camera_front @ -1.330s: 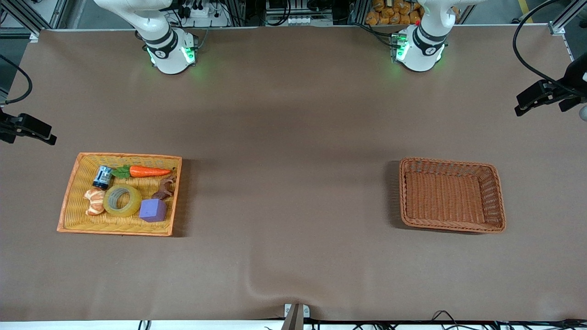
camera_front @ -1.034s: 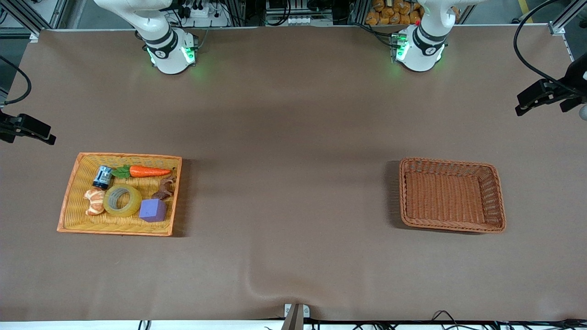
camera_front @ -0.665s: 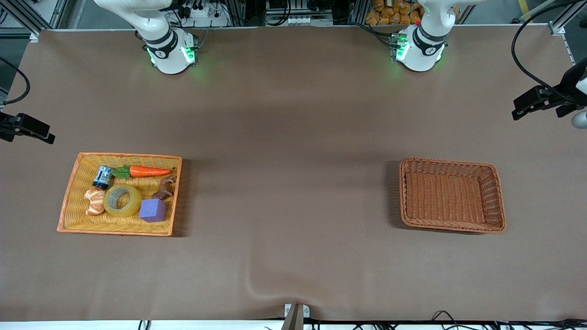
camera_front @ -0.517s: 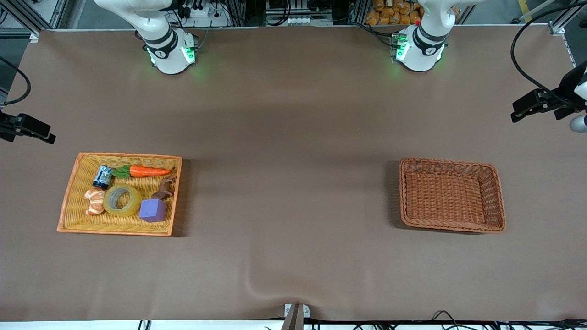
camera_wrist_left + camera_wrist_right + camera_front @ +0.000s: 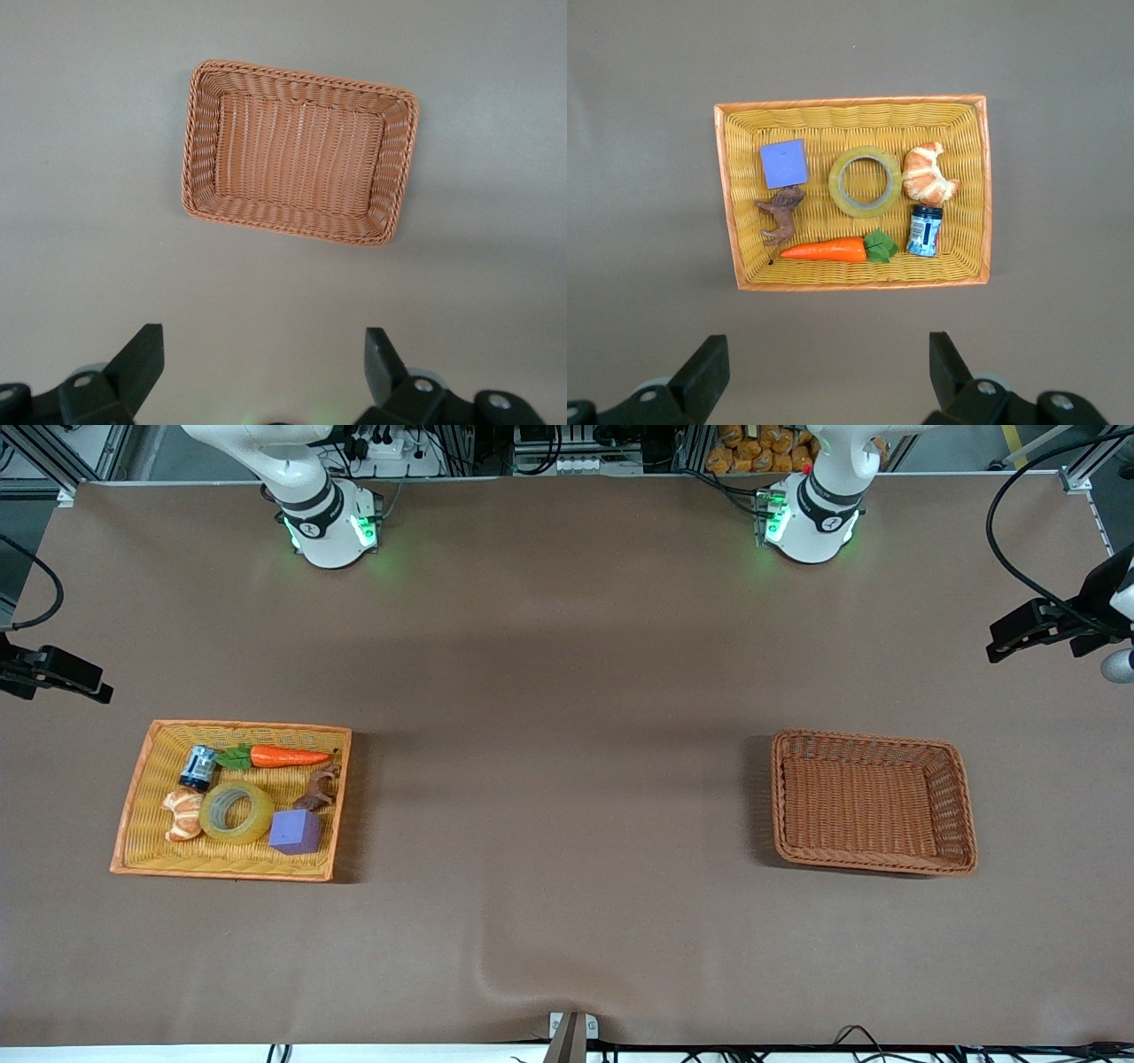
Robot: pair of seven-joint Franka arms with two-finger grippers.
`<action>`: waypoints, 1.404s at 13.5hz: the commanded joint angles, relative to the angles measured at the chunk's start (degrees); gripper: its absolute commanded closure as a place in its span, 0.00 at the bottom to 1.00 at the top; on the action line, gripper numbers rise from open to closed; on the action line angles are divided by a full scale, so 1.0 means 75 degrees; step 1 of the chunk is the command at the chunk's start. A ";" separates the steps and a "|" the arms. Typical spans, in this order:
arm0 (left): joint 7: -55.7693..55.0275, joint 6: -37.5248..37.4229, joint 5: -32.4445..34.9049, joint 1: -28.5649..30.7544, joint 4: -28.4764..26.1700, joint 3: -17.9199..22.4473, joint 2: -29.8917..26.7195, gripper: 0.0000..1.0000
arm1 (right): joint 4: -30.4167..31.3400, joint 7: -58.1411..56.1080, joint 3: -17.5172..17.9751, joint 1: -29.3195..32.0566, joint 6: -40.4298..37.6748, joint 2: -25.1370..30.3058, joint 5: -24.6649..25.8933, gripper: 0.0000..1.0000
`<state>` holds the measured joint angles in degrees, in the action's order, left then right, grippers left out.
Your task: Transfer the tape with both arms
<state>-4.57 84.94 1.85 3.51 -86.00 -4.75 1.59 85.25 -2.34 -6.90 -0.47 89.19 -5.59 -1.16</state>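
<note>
Both gripper bodies cut off at wrist-view edges.

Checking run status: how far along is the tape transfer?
Nothing done yet. The tape lies flat in the yellow basket among the other items. The brown basket holds nothing. Right tool hangs open high above the yellow basket; left tool open above the brown one. Pickup, handover and placement all remain.

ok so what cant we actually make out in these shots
- Left gripper: both views cut it at the frame edge; the wrist view shows open fingers only.
- Right gripper: likewise edge-cropped, fingers open.
- Small can beside the tape in the yellow basket: label too small to read.
- Brown figurine: too small to identify.
- Both arms' upper links: cut off by the front view's top edge.
</note>
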 commanded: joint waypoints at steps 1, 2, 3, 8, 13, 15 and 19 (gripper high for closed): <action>-0.0035 -0.0099 -0.0259 0.0048 0.0017 0.0036 0.0034 0.00 | 0.0095 -0.0051 -0.0006 0.0004 -0.0032 0.0148 -0.0150 0.00; -0.0023 -0.0099 -0.0259 0.0037 -0.0017 0.0036 0.0034 0.00 | 0.0083 -0.0062 -0.0006 0.0015 -0.0021 0.0148 -0.0150 0.00; -0.0023 -0.0099 -0.0259 0.0037 -0.0029 0.0036 0.0034 0.00 | 0.0071 -0.0062 -0.0006 0.0027 0.0014 0.0148 -0.0150 0.00; 0.0047 -0.0099 -0.0259 0.0037 -0.0006 0.0024 0.0023 0.00 | -0.0151 -0.0062 -0.0006 0.0050 0.0097 0.0124 -0.0150 0.00; 0.0082 -0.0064 -0.0259 0.0048 0.0006 0.0024 0.0034 0.00 | -0.0163 0.0008 -0.0018 0.0039 -0.0032 0.0194 -0.0150 0.00; 0.0082 -0.0053 -0.0259 0.0048 0.0006 0.0024 0.0034 0.00 | -0.0163 -0.0050 -0.0006 0.0132 0.0003 0.0206 -0.0162 0.00; 0.0082 -0.0017 -0.0259 0.0037 0.0006 0.0024 0.0116 0.00 | -0.0140 -0.0062 -0.0006 0.0121 -0.0067 0.0206 -0.0150 0.00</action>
<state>-4.53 84.94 1.73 3.56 -86.33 -4.68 2.13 83.76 -2.35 -7.26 -0.15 89.47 -4.95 -1.32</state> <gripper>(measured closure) 0.000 0.000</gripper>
